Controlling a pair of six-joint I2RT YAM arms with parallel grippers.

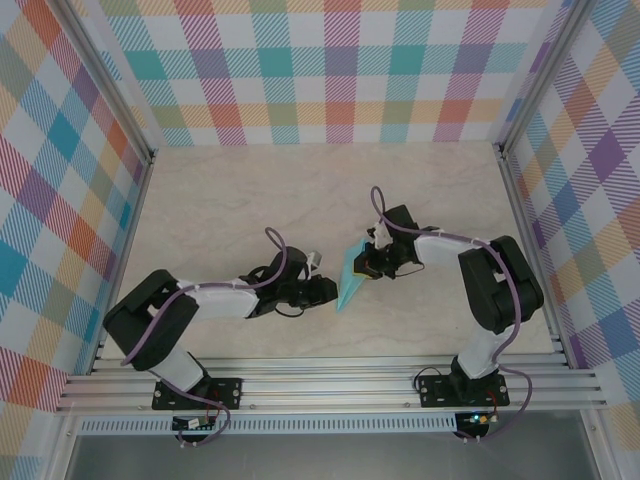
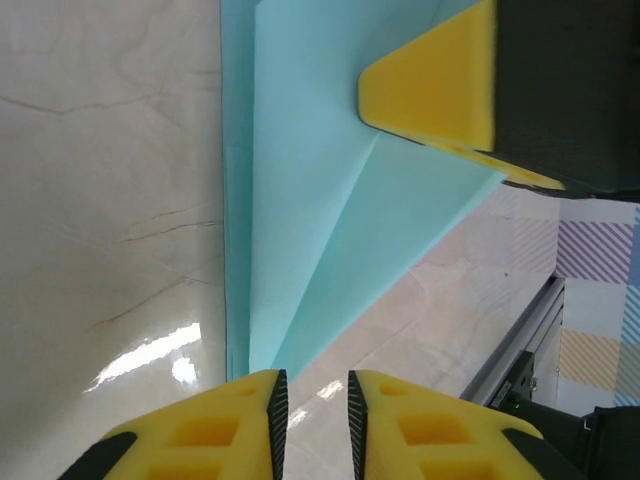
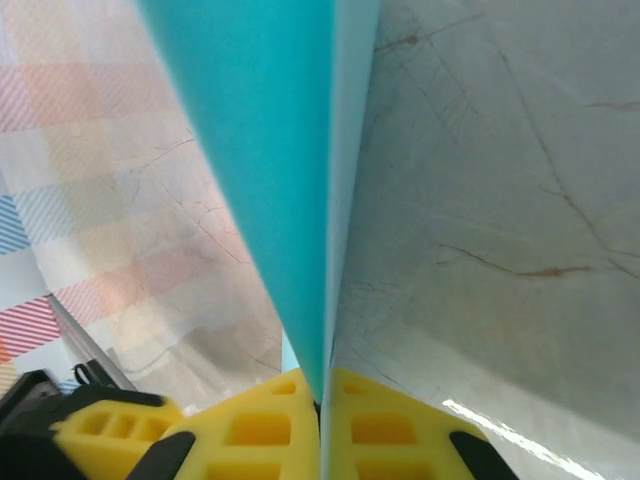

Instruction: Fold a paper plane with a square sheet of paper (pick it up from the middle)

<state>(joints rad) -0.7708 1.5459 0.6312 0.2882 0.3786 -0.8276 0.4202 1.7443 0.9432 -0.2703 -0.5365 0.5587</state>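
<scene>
From where I stand, the paper plane [image 1: 351, 274] stands on edge near the middle of the marble-look table [image 1: 240, 200]. It is a narrow cyan dart with its sharp end toward 6 o'clock and its wider end toward 12. The right gripper [image 1: 372, 262] reaches in from 3 o'clock and is clamped tight on it: in the right wrist view the two yellow fingers [image 3: 250, 435] meet with just the folded paper pinched between them. The left gripper [image 1: 322, 291] sits at about 8 o'clock of the plane, just beside its pointed end. In the left wrist view its jaws stand a little apart, with bare table showing through the gap, and they grasp nothing. The plane's tip ends right above one finger [image 2: 215, 435]; whether it touches I cannot tell
</scene>
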